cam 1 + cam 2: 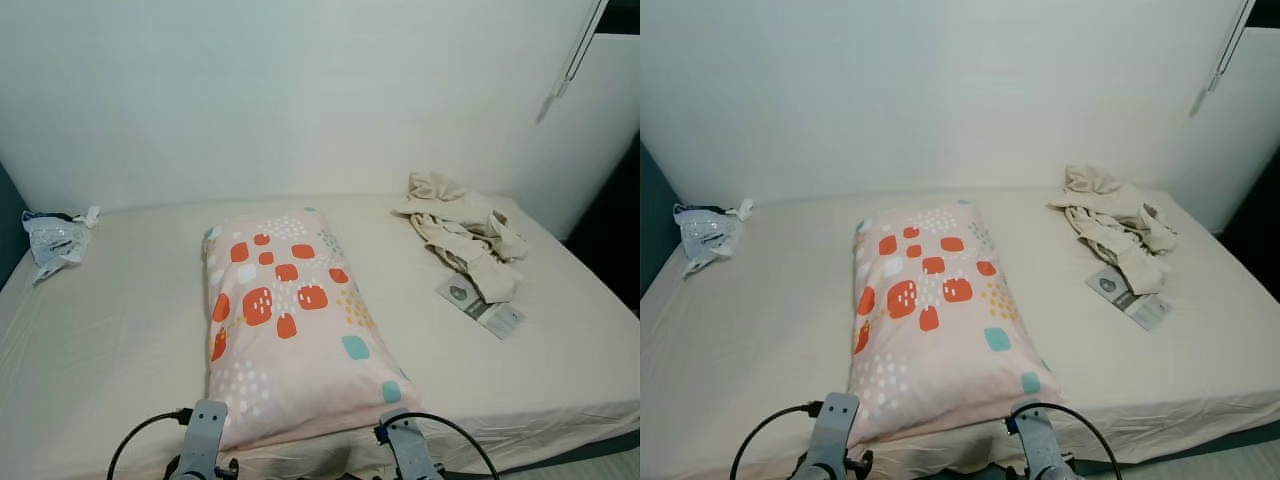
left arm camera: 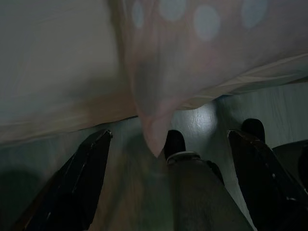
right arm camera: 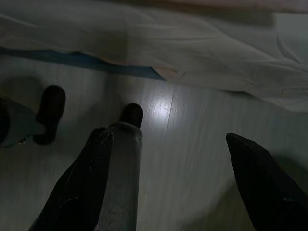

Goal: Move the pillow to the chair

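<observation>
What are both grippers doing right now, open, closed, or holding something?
Left gripper: open, holding nothing, below the pillow's corner.
Right gripper: open, holding nothing.

Bare sheet flanks pillow; clothes well apart.

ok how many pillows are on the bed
1. The pillow lies lengthwise in the middle of the bed, its near end hanging over the front edge. The crumpled clothes at the back right could hide something small, but no second pillow shows.

Bed, beige sheet. Far left: crumpled plastic bag. Far right: heap of beige clothes, leaflet just beside it.
</observation>
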You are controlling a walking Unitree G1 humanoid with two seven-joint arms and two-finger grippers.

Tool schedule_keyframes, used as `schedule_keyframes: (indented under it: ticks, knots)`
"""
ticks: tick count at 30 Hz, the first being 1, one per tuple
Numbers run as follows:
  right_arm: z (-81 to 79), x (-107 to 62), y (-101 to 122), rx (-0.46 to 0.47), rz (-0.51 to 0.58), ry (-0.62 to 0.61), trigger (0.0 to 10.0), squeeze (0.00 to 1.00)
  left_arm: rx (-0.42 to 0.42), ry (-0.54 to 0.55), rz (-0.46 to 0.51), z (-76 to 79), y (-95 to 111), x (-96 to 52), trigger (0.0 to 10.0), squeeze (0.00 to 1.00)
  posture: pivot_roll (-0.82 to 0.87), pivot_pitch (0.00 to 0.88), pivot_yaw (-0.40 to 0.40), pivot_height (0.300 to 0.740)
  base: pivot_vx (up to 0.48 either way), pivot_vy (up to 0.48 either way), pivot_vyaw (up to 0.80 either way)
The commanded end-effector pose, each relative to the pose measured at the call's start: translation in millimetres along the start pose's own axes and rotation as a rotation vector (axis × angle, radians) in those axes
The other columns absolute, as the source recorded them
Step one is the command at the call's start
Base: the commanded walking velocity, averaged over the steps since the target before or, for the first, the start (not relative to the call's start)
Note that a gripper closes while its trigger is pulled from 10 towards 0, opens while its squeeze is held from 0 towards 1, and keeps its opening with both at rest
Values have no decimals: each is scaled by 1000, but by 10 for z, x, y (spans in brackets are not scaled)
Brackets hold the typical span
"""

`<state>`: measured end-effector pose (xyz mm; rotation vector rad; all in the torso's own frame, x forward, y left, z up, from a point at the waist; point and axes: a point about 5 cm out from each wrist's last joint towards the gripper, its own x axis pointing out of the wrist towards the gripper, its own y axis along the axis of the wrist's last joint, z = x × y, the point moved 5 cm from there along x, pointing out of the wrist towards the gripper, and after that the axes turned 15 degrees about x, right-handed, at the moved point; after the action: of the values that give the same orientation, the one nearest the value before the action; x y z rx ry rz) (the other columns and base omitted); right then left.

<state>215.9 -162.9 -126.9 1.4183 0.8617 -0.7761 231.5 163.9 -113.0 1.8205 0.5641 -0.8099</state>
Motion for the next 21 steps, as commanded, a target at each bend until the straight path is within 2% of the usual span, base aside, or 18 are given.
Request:
schedule_keyframes:
  ticks: [1,10,17,21]
  knots:
    - [22,-6,-79,-27,-29,-5,10000,0,-20,1,-23,18,-62,-10,10000,0,70,0,-49,740,0,0,0]
    - [88,-23,-232,-209,-86,-31,10000,0,26,0,-130,31,-188,-9,10000,0,77,0,-55,740,0,0,0]
    - [56,-24,-294,-196,-107,-31,10000,0,60,-31,-176,79,-250,-18,10000,0,76,0,-52,740,0,0,0]
    - [-11,-19,-322,-247,-109,-32,10000,0,72,-28,-185,80,-264,-21,10000,0,78,0,-48,740,0,0,0]
